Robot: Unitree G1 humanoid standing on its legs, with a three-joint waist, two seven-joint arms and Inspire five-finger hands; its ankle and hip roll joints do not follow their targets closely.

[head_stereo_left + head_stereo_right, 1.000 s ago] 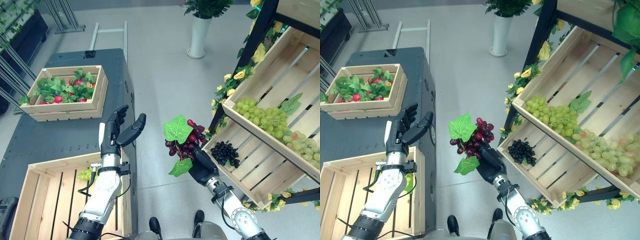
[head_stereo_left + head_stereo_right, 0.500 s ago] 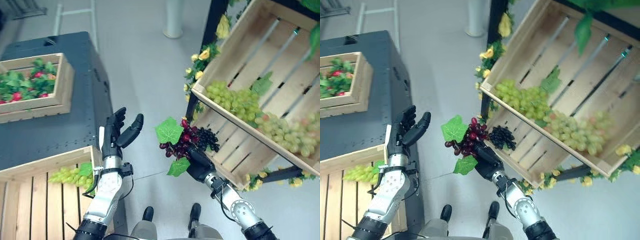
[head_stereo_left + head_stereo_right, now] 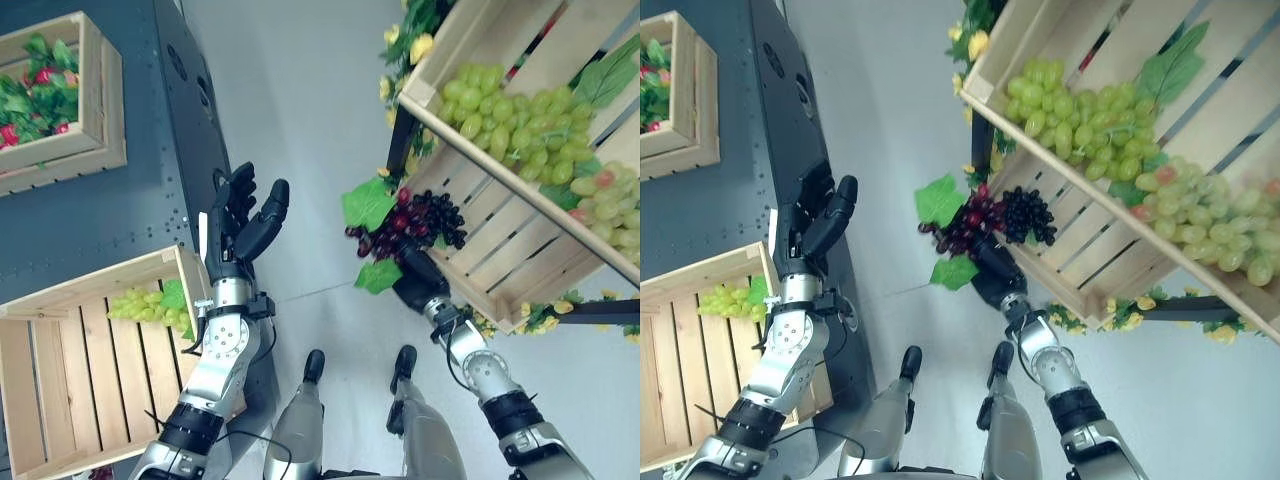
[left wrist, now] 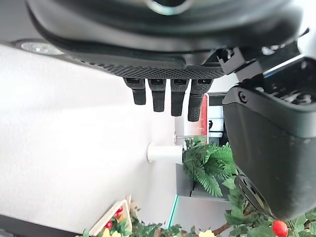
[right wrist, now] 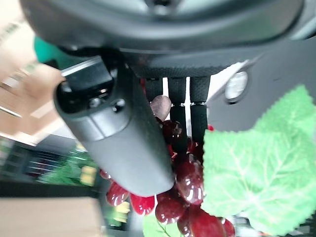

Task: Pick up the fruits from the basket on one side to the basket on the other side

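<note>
Right wrist view: right hand [image 5: 148, 143] clenched round red grapes [image 5: 182, 197], held mid-air just before shelf crate [image 3: 520, 270], beside black grapes [image 3: 440, 215]. Left hand [image 3: 245, 225] raised, relaxed, empty. Best done by keeping the clasp firm, moving on into lower shelf crate, lowering beside black grapes before letting go. Counted: one red bunch, one black bunch, one green bunch in floor crate, several green on upper shelf [image 3: 520, 120].

My head's two eyes look steeply down, sharing both arms, the floor crate [image 3: 90, 350] and shelf crates [image 3: 1090, 250]. Each wrist camera looks along my own fingers from very close.
</note>
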